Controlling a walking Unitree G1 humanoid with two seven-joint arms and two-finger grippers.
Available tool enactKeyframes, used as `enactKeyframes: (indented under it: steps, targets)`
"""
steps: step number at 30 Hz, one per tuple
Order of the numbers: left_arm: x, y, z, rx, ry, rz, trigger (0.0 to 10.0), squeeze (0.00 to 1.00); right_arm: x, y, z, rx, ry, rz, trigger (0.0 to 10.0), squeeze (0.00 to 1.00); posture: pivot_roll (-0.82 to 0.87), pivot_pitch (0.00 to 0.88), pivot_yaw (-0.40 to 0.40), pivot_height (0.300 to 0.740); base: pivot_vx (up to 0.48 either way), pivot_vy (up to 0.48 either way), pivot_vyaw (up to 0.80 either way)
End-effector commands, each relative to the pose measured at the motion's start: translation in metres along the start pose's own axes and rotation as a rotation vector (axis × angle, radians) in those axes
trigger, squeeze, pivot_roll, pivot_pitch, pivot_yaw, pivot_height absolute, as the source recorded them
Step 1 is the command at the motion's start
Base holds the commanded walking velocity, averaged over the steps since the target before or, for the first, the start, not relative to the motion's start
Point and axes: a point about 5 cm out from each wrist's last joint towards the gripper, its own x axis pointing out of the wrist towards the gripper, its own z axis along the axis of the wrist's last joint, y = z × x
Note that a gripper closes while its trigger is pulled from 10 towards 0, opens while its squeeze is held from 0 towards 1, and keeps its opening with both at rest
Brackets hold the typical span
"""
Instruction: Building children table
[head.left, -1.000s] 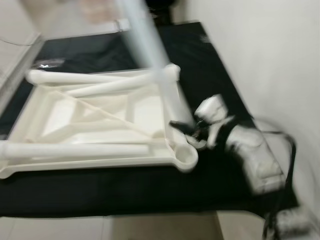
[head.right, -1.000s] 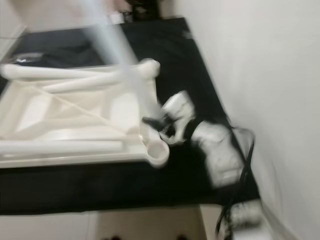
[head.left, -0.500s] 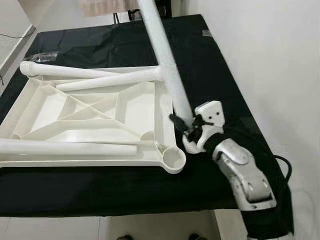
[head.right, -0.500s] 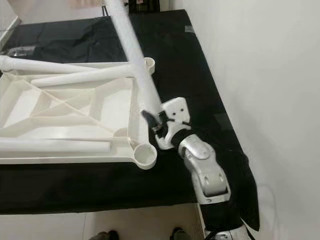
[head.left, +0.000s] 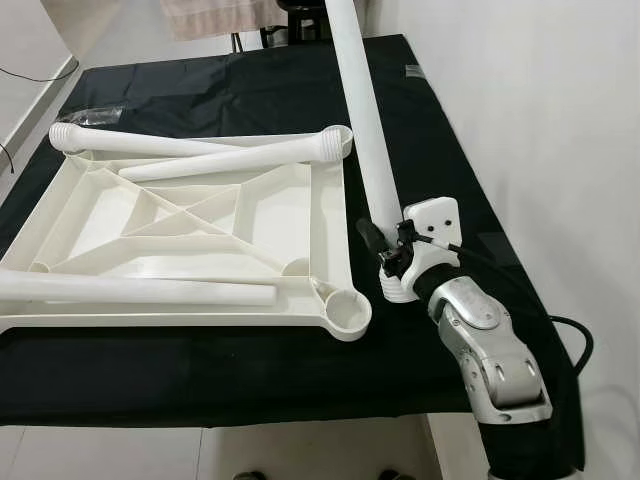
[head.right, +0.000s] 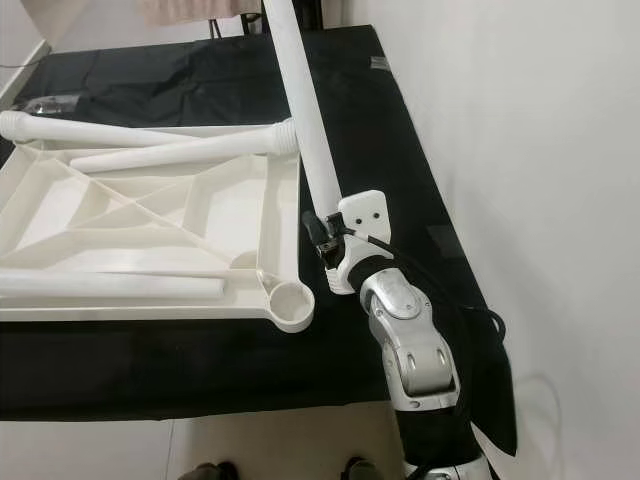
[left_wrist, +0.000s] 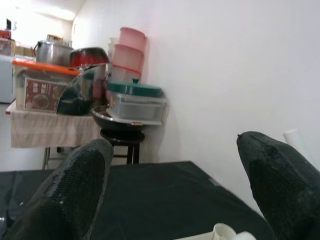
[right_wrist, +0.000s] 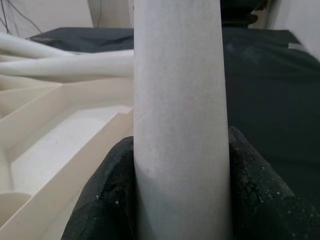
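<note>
Presently noted right gripper (head.left: 385, 250) clamped round white table leg (head.left: 366, 140), held steeply tilted beside upturned tabletop (head.left: 330, 215), likely for corner socket (head.left: 347, 314). Left gripper (left_wrist: 170, 195) spread wide, empty.

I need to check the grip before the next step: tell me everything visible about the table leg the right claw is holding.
The table leg is a long, round, white tube, matte and plastic-looking, slightly tapered. It stands steeply tilted, its top running out of the head views. The right claw is shut on it near its lower end, one black finger pressed on each side. It is held above the black-covered surface, just beside the upturned white tabletop's right edge, not seated in the open corner socket.
</note>
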Motion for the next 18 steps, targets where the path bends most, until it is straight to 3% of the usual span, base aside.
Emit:
enactKeyframes:
  steps: [1,13,14,15,16,17,18]
  targets:
    - [-0.003,0.001,0.008,0.014,-0.012,0.003,10.0,0.00,0.000,0.001,0.002,-0.006,-0.014,-0.006,10.0,0.00,-0.04,0.177,0.090,0.740,0.000,0.000,0.00]
    - [0.001,0.003,0.004,0.030,-0.002,0.076,10.0,0.00,0.002,-0.006,0.000,-0.008,-0.010,-0.060,10.0,0.00,-0.04,0.154,0.087,0.740,0.000,0.000,0.00]
    - [0.077,-0.065,-0.058,0.085,0.126,-0.269,10.0,0.00,0.002,-0.009,-0.001,-0.008,-0.011,-0.073,10.0,0.00,-0.04,0.130,0.083,0.740,0.000,0.000,0.00]
    - [0.077,-0.065,-0.058,0.085,0.126,-0.269,10.0,0.00,0.002,-0.009,-0.001,-0.008,-0.011,-0.073,10.0,0.00,-0.04,0.130,0.083,0.740,0.000,0.000,0.00]
    - [0.115,-0.142,-0.105,0.079,0.159,-0.573,10.0,0.00,0.003,-0.011,-0.002,-0.007,-0.011,-0.081,10.0,0.00,-0.04,0.130,0.083,0.740,0.000,0.000,0.00]
    - [0.115,-0.142,-0.105,0.079,0.159,-0.573,10.0,0.00,0.003,-0.011,-0.002,-0.007,-0.011,-0.081,10.0,0.00,-0.04,0.130,0.083,0.740,0.000,0.000,0.00]
    - [0.127,-0.203,-0.133,0.046,0.149,-0.779,10.0,0.00,0.004,-0.014,-0.003,-0.008,-0.011,-0.089,10.0,0.00,-0.04,0.110,0.078,0.740,0.000,0.000,0.00]
